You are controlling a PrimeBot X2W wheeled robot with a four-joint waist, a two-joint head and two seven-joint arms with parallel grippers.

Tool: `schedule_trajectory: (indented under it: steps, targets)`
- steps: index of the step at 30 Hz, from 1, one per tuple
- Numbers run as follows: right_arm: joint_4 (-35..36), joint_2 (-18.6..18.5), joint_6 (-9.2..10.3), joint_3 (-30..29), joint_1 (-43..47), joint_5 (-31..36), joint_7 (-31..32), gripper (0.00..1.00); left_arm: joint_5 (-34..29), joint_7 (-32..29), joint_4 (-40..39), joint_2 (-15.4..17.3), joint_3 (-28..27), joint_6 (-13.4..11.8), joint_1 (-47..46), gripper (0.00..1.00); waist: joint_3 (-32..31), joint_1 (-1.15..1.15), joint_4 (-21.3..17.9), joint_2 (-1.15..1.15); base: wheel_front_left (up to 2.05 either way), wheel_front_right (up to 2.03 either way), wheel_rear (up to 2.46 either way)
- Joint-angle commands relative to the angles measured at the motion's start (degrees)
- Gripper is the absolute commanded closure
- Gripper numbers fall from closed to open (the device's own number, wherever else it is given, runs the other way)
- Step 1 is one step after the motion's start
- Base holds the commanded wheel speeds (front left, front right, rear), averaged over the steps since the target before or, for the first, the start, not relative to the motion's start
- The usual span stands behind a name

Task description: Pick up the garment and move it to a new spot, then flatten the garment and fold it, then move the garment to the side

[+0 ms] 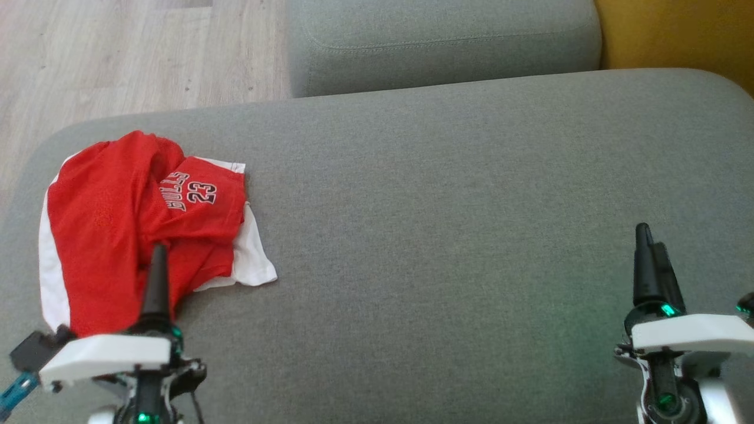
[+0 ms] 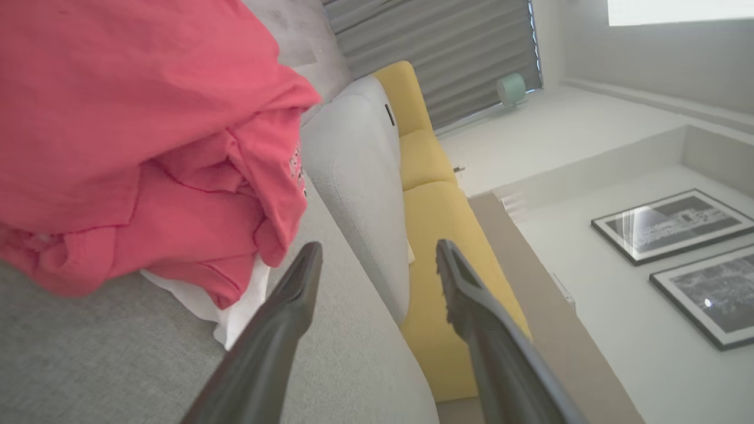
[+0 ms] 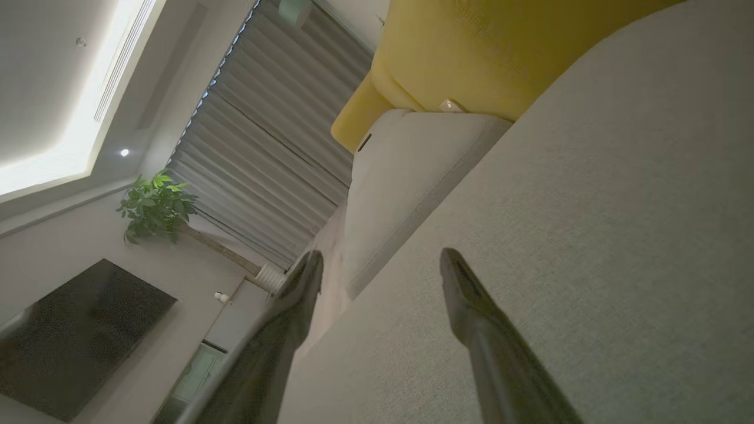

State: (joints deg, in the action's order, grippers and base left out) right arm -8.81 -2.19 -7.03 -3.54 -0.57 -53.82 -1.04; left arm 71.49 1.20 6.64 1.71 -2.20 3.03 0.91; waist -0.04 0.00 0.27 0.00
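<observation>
Crumpled red and white number 23 jersey (image 1: 112,224) heaped at the left end of a grey sofa cushion (image 1: 442,206), left end effector (image 2: 378,247) spread wide, empty, just beside it, right end effector (image 3: 383,254) likewise spread wide, nothing held, well apart from it

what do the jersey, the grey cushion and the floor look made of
Jersey: soft matte knit, possibly sports mesh; it crumples in limp folds and carries printed lettering.
Grey cushion: coarse woven upholstery, matte; a fine flecked weave shows.
Floor: pale wood or wood-look laminate, hard to say which; plank seams and grain show.
</observation>
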Motion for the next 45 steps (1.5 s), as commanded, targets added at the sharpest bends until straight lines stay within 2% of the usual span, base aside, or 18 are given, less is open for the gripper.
schedule_trajectory:
  steps: [1,12,19,25,32,45]
  targets:
    - [2.83,-0.37,-0.17,0.93,-2.28,3.07,-0.84,0.0,-2.9,0.76,-3.14,0.69,0.49,-0.34,-2.08,0.0,0.0,0.0,0.03,0.0,0.0,0.0,0.0]
    - [3.12,-0.42,-0.22,3.01,-1.89,14.8,-2.87,0.0,-17.65,2.77,-5.28,0.76,6.17,-3.04,-1.8,0.0,-0.06,0.0,0.22,0.0,0.0,0.0,0.0]
    - [3.31,-0.44,-0.24,4.51,-1.8,20.28,-3.88,0.0,-24.33,3.78,-6.45,0.8,8.31,-5.15,-2.05,0.0,0.04,0.0,0.26,0.0,0.0,0.0,0.0]
    - [4.0,-0.47,-0.26,5.77,-1.76,25.41,-4.89,0.0,-29.73,4.78,-8.8,0.84,9.02,-8.81,-2.52,0.0,0.06,0.0,0.28,0.0,0.0,0.0,0.0]
    - [4.61,-0.49,-0.29,6.88,-1.51,31.35,-6.07,0.0,-36.79,5.95,-10.32,1.0,10.98,-10.05,-2.52,0.0,-0.13,0.0,0.41,0.0,0.0,0.0,0.0]
    - [5.03,-0.55,-0.34,9.01,-1.1,41.46,-8.26,0.0,-47.54,8.13,-9.84,3.63,18.12,-13.45,-2.75,0.0,-0.31,0.0,0.41,0.0,0.0,0.0,0.0]
